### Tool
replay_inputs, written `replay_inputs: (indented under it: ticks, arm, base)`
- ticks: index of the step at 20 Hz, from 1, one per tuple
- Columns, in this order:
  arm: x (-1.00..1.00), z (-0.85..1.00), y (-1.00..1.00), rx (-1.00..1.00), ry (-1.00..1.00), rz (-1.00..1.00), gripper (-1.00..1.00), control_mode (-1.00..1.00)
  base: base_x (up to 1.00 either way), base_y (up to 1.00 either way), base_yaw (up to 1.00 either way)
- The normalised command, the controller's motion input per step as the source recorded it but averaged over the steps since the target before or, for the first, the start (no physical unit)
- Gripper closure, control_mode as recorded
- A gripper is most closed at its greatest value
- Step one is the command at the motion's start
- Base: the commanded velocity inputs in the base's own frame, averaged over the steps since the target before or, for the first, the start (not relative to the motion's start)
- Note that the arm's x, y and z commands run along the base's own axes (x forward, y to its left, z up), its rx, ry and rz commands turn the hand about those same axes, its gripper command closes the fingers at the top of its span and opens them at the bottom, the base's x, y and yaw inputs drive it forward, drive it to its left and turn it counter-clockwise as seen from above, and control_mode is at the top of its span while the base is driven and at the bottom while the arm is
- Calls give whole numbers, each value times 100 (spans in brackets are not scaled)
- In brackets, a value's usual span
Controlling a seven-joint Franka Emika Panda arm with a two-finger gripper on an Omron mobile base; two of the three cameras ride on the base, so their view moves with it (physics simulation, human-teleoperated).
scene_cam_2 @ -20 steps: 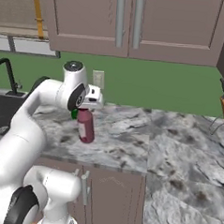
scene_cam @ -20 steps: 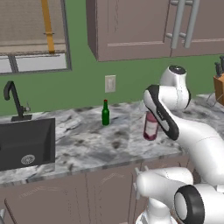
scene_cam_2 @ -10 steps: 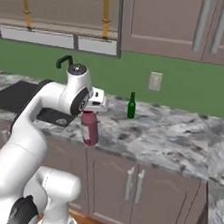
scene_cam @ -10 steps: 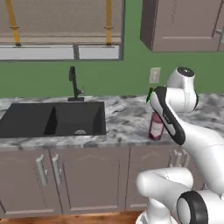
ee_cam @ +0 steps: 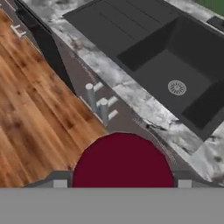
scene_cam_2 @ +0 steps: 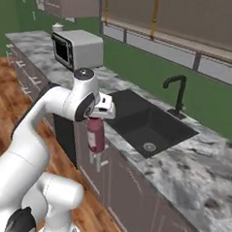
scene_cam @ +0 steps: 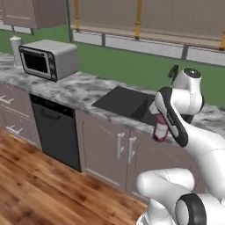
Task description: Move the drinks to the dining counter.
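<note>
dark-red bottle, black sink, veined grey-white counter

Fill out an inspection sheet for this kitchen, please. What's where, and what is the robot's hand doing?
Surface: marble counter with a black sink and a dark tap.
Job's things: dark-red bottle, held in the air just off the counter's front edge; seen from above in the hand view.
Clutter: microwave on the counter, a white cylinder beside it.
Grippers: hand closed on the bottle.
Cables: nothing seen.
Surroundings: wood floor, taupe cabinets, black dishwasher, green wall, window above.
</note>
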Motion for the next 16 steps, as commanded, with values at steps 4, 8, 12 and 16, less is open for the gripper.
replay_inputs:
  ticks: [4, 8, 12, 16]
  arm:
    - [0, 0, 0, 0, 0, 0, 100, 100]
    - [0, 0, 0, 0, 0, 0, 100, 100]
    - [0, 0, 0, 0, 0, 0, 100, 100]
    - [0, 0, 0, 0, 0, 0, 100, 100]
  base:
    - [90, -13, 80]
    - [97, -12, 77]
    - [41, 15, 80]
    - [60, 13, 76]
